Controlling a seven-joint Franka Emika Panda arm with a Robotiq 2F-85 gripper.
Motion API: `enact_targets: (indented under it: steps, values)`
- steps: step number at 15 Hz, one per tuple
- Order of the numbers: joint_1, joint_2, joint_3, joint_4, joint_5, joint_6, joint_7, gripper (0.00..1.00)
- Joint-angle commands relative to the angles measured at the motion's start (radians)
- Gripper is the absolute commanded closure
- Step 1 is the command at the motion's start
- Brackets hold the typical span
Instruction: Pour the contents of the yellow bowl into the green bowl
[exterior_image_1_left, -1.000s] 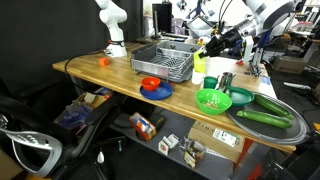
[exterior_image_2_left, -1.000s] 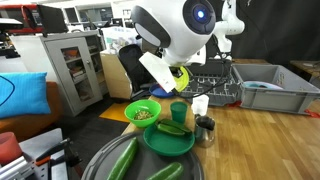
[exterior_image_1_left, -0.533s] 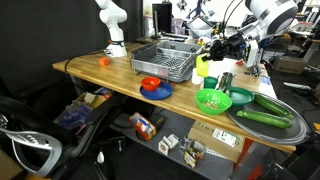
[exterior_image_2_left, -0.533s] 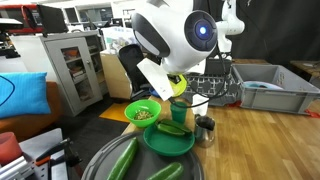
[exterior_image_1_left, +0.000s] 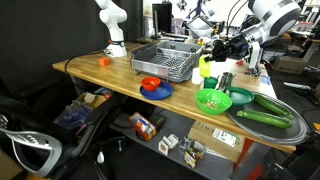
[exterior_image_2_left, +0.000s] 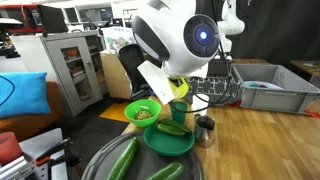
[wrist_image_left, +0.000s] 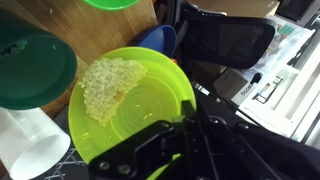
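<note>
My gripper (wrist_image_left: 187, 128) is shut on the rim of the yellow bowl (wrist_image_left: 135, 110), which looks yellow-green in the wrist view. It holds the bowl tilted above the table, with pale crumbly contents (wrist_image_left: 108, 84) gathered at one side. The yellow bowl also shows in both exterior views (exterior_image_1_left: 206, 67) (exterior_image_2_left: 180, 88), raised beside the green bowl (exterior_image_1_left: 212, 100) (exterior_image_2_left: 142, 112). The green bowl stands on the table with some bits in it. Its edge shows at the top of the wrist view (wrist_image_left: 110, 4).
A grey dish rack (exterior_image_1_left: 165, 60) stands behind. A red bowl (exterior_image_1_left: 150, 83) sits on a blue plate. A teal bowl (exterior_image_1_left: 240, 97) and a tray of cucumbers (exterior_image_1_left: 265, 115) lie beside the green bowl. A dark green cup (exterior_image_2_left: 178, 110) and a white cup (exterior_image_2_left: 200, 104) stand under the gripper.
My gripper has moved down and a little toward the green bowl with the yellow bowl held in it. The bowl hangs lower over the cups.
</note>
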Motion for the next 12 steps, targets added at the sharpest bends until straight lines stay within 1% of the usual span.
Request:
enact_targets:
  steps: [1, 6, 12]
  values:
    - [0.001, 0.008, -0.016, -0.005, 0.037, -0.004, -0.037, 0.99]
    - [-0.007, 0.024, -0.027, -0.005, 0.052, -0.015, -0.056, 0.99]
    - [-0.011, 0.035, -0.034, -0.002, 0.105, -0.045, -0.143, 0.99]
